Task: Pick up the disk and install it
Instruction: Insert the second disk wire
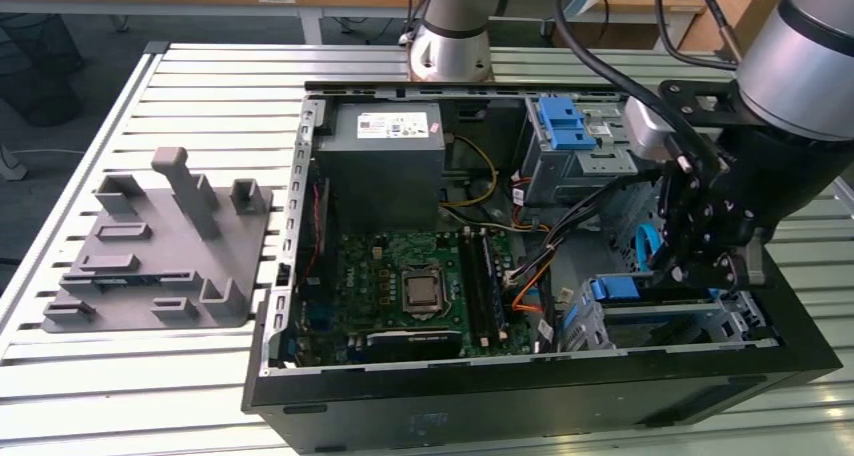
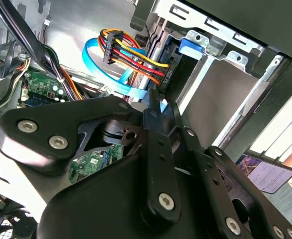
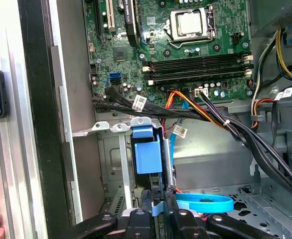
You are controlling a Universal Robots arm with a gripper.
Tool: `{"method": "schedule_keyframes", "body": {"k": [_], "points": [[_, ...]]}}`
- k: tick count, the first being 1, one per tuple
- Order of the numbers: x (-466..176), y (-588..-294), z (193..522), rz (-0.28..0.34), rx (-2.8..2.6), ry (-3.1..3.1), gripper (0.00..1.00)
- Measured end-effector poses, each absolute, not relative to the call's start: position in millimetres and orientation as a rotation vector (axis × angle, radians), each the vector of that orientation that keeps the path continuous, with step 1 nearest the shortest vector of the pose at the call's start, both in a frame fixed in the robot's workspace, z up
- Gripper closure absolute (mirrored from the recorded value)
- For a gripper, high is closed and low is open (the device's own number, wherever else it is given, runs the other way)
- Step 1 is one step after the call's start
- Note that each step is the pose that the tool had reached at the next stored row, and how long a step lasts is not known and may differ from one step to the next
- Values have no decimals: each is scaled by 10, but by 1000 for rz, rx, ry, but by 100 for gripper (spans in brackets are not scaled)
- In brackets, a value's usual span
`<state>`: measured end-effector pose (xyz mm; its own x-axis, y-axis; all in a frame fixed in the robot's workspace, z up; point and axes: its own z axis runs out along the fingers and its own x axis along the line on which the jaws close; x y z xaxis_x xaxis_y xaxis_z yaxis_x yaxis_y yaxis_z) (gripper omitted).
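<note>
I had the gripper (image 3: 158, 211) part open at the edge-on disk at lower center, so I kept it square to the bay (image 3: 117, 164).

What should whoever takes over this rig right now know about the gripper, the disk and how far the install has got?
The gripper is low inside the open computer case, part open at the disk.
The disk stands on edge in the drive cage, with its blue carrier showing.
Done: the disk is picked up and in the cage.
Left: full seating cannot be confirmed.
</note>
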<state>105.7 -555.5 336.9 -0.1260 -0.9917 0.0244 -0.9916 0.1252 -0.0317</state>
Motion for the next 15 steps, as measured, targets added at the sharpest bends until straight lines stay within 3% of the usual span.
{"method": "schedule_keyframes", "body": {"k": [15], "points": [[1057, -5555, 3423, -63, -2075, 2354, 76]]}}
